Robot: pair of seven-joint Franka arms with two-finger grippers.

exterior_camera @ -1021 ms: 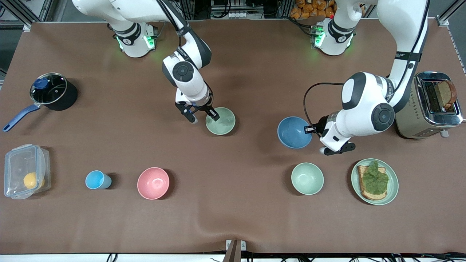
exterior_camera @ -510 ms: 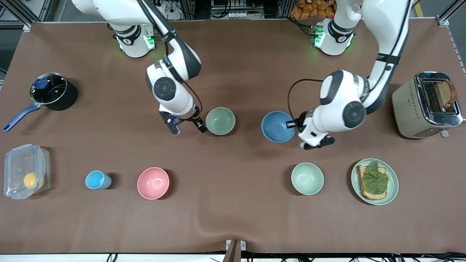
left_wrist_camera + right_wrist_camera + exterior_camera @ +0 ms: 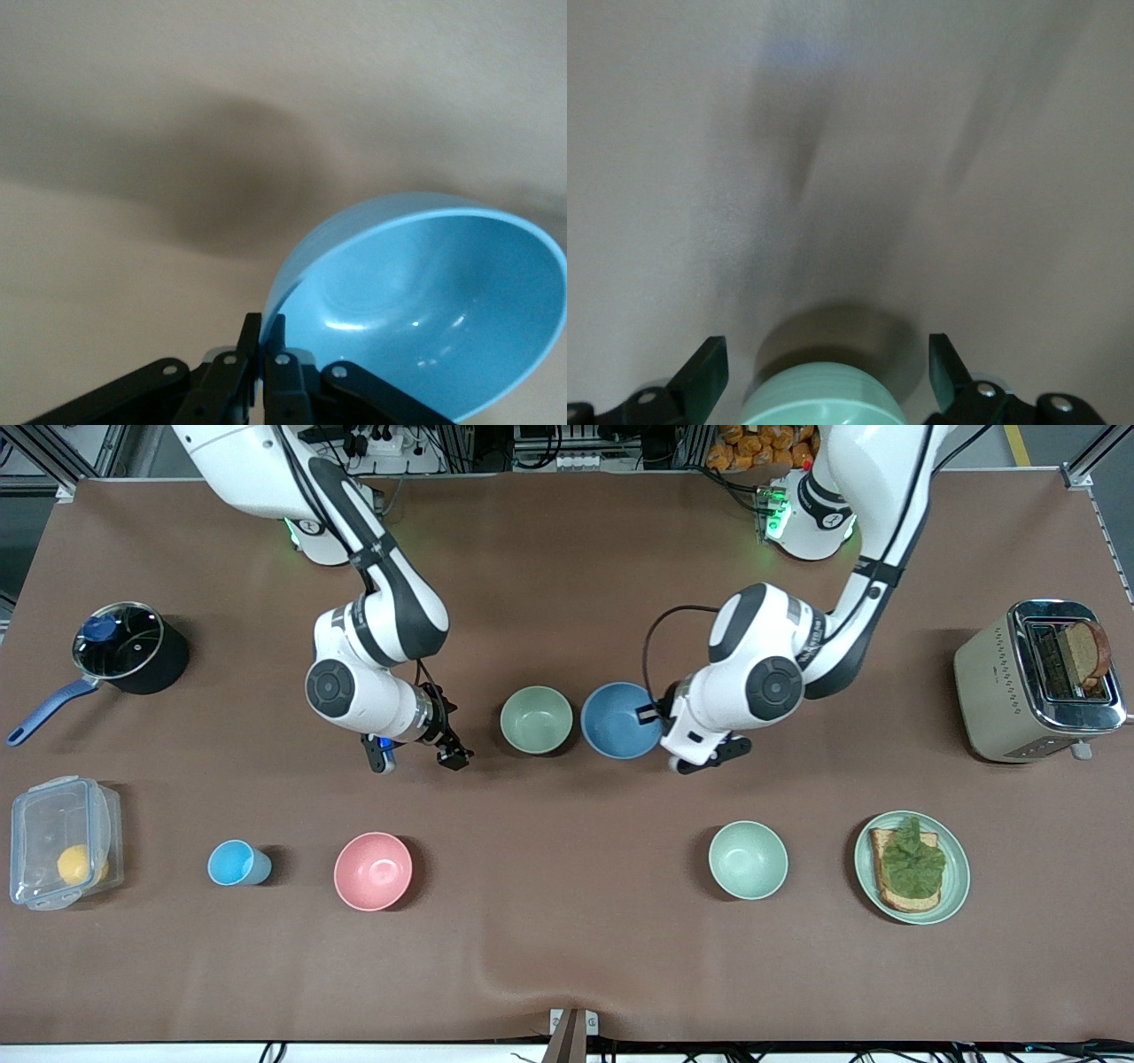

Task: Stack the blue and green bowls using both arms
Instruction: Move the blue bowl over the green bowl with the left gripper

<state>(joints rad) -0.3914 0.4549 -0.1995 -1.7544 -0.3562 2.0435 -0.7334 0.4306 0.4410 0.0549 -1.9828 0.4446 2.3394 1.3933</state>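
Near the table's middle, the round matte medium-blue bowl (image 3: 619, 720) is hanging clamped by its rim in the left gripper (image 3: 663, 717), whose fingers (image 3: 263, 354) are pinching the rim on the side toward the left arm's end. It is sitting just beside the round matte sage-green bowl (image 3: 536, 719), which is resting upright on the brown table cover (image 3: 567, 957); whether the two rims are touching cannot be told. The right gripper (image 3: 416, 760) is hanging over bare cover toward the right arm's end of the green bowl, apart from it, fingers spread wide and holding nothing. Nearer the front camera, a paler mint-green bowl (image 3: 748, 859) and a pink bowl (image 3: 373, 871) are standing well apart. A light-blue cup (image 3: 237, 863) is sitting beside the pink bowl.
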